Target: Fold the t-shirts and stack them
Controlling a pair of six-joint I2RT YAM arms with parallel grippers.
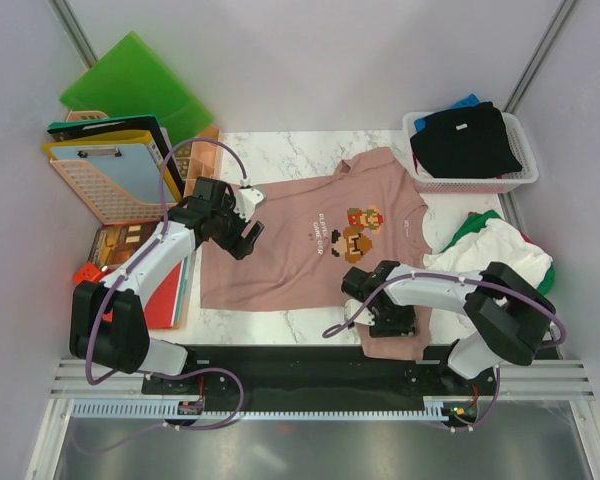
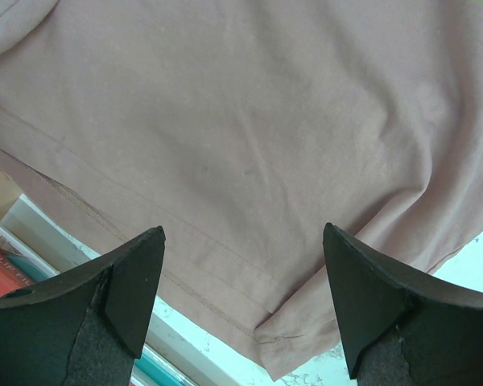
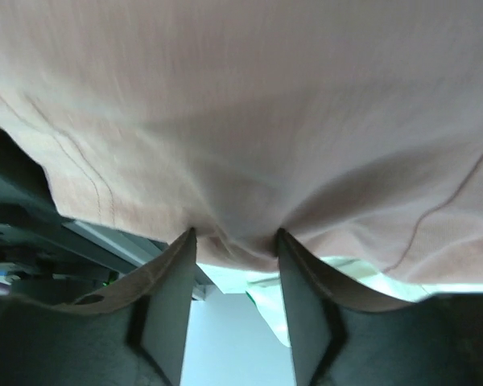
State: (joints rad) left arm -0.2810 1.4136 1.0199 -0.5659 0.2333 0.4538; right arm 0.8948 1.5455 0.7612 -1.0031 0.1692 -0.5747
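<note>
**Jaws opening at one corner, jaws held wide at the other**

The pink t-shirt is spread flat on the marble table, chest print facing up and collar towards the right. Its near right corner is draped over the table's front edge. There a small pucker of the pink cloth lies between the opening jaws of the right gripper. The left gripper is poised over the shirt's left edge, just above the hem. Its jaws are spread wide and nothing is held in them. A white t-shirt and a green t-shirt are heaped to the right of the pink one. A black t-shirt and a blue t-shirt are piled in the white basket at the far right corner.
</note>
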